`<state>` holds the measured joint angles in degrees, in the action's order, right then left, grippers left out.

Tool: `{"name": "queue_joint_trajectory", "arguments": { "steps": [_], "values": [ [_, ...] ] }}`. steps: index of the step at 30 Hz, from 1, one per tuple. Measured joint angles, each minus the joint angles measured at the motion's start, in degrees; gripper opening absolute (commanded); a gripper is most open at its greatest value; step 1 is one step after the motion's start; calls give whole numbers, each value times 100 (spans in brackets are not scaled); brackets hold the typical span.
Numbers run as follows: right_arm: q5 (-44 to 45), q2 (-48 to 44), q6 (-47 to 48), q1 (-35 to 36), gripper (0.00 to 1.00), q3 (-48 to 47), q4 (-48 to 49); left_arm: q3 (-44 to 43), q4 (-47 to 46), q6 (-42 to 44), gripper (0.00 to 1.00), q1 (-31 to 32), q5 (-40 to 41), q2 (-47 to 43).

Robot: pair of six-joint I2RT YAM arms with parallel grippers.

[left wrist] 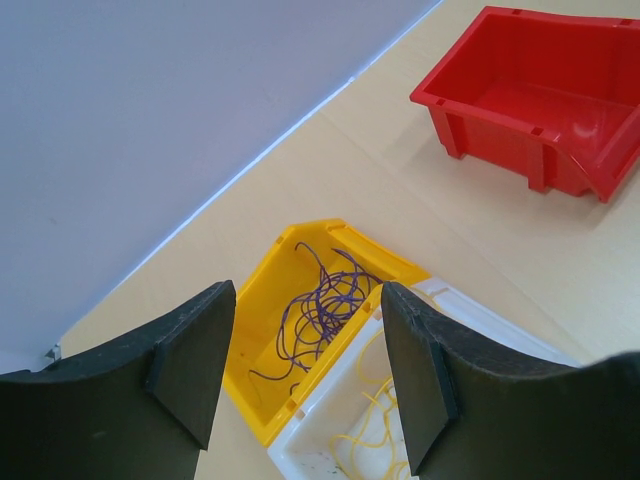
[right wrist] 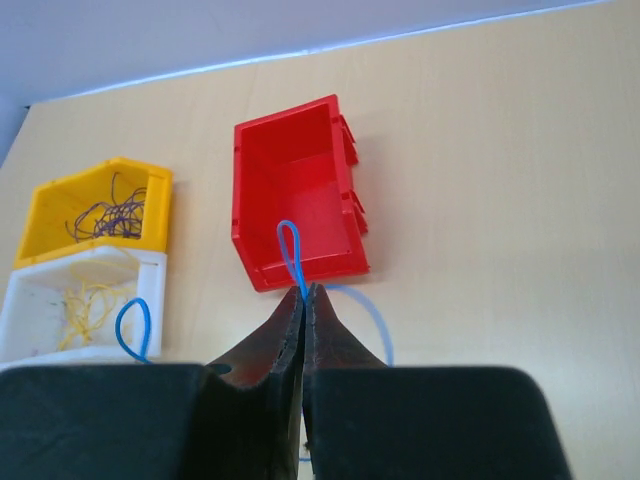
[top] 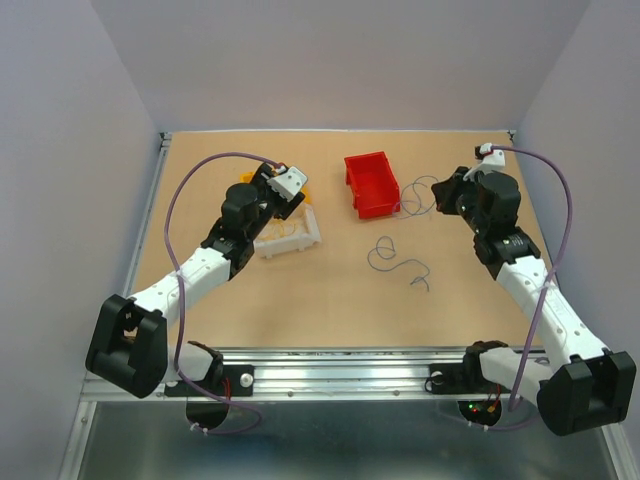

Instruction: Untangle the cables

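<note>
The sorting is looking more than half done. Purple cables [left wrist: 325, 310] are lying in the yellow bin [left wrist: 262, 300] at the far left. Yellow cables [left wrist: 375, 430] are lying in the white bin [left wrist: 480, 310] touching its near side. The left gripper [left wrist: 305, 310] is hanging over those two bins with its fingers wide apart, holding nothing. The right gripper [right wrist: 303, 292] is pinching a thin blue cable [right wrist: 288, 245] tight, just right of the red bin [right wrist: 300, 190], which is sitting empty. One more curly cable [top: 383, 252] is lying loose on the table [top: 300, 290], nearer than the red bin. I think those two are still waiting to be put away.
</note>
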<state>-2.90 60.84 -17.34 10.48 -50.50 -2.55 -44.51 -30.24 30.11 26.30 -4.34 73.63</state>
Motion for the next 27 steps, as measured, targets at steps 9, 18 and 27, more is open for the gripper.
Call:
{"name": "queue_joint_trajectory", "arguments": {
  "steps": [9, 18, 27],
  "values": [
    [-516, 157, 26, 0, 1, -17, 219, 2, 0, 0, 71, 0, -31, 0],
    [-994, 1725, 92, 0, 1, -584, 767, 28, -50, 4, 71, 0, -42, -2],
    [-1152, 3508, -4, 0, 0, -1453, 1266, 81, -79, 4, 71, 0, -42, -4]
  ]
}}
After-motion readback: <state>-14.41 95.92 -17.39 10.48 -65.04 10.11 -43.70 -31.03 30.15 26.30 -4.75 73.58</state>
